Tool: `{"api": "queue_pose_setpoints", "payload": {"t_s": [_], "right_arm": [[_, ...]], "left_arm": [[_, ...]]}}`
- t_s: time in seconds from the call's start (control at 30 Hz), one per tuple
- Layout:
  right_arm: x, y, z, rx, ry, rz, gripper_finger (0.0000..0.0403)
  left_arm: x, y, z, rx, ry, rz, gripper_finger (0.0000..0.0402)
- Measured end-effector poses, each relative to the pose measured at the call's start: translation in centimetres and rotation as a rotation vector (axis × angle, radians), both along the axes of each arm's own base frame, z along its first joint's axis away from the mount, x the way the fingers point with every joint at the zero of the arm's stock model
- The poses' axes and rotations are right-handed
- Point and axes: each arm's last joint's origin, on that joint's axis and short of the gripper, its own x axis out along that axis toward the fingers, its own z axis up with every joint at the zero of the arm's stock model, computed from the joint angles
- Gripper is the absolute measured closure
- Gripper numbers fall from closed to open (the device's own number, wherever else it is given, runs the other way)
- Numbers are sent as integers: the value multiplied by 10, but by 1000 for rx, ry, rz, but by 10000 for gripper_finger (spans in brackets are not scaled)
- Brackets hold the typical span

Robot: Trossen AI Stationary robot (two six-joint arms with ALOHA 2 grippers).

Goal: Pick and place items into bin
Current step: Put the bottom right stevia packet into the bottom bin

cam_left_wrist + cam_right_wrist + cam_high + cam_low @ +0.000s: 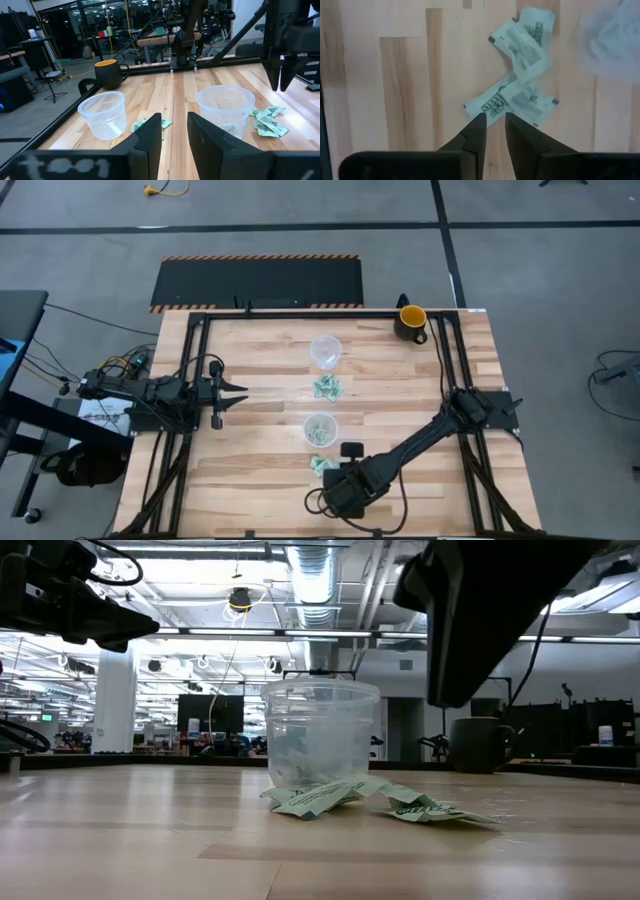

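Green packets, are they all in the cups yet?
Not yet. The near cup holds a few green packets. The right gripper hangs open over the pile beside that cup, holding nothing. Another pile lies by the far cup, which looks empty. The left gripper waits at the table's left side.

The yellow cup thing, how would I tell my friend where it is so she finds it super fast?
Start at the wooden table and go to its far edge, near the right corner by the black frame. There stands the mug, away from the two clear plastic cups mid-table. It alone is dark outside, yellow inside, and has a handle.
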Motion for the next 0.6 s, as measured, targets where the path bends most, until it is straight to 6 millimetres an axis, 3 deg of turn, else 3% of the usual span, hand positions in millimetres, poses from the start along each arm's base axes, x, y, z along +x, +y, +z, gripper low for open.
{"api": "queue_pose_setpoints", "payload": {"t_s": [0.33,0.6], "right_arm": [[4,-4,0,112,26,-187,331],[8,-11,0,195,32,-452,293]], "left_arm": [[0,0,0,0,0,0,317],[0,0,0,0,1,0,317]]}}
